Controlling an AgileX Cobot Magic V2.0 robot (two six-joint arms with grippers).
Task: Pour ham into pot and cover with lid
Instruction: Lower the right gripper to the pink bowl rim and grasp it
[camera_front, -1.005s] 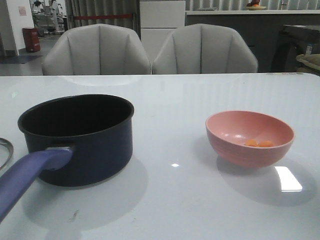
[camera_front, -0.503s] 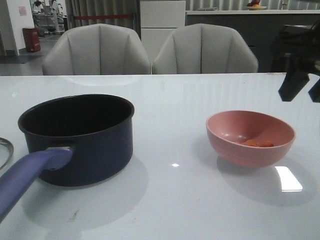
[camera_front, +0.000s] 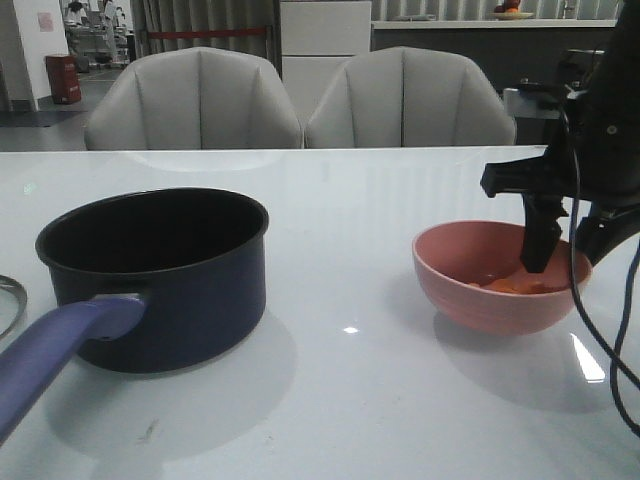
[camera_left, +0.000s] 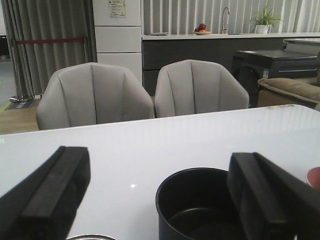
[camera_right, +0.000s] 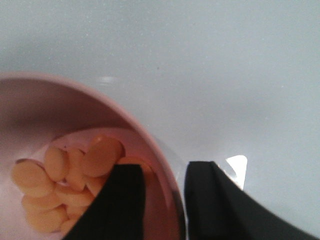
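A glossy white tabletop (camera_front: 360, 400) reflects ceiling light, with two grey padded chairs (camera_front: 195, 100) behind it and a dark counter further back. No writing is readable. The navy pot (camera_front: 160, 275) stands upright on the robot's left side, its long blue-purple handle (camera_front: 55, 355) pointing toward the camera and to the left. The steel rim of the lid (camera_front: 10, 300) shows at the left edge. The ham (camera_right: 65, 182), flat orange slices, lies in the pink bowl (camera_front: 500, 278) on the right. The right gripper (camera_right: 162, 200) has its fingers apart, straddling the bowl's rim, one finger inside. The left gripper (camera_left: 160, 200) is held back short of the pot, fingers wide apart.
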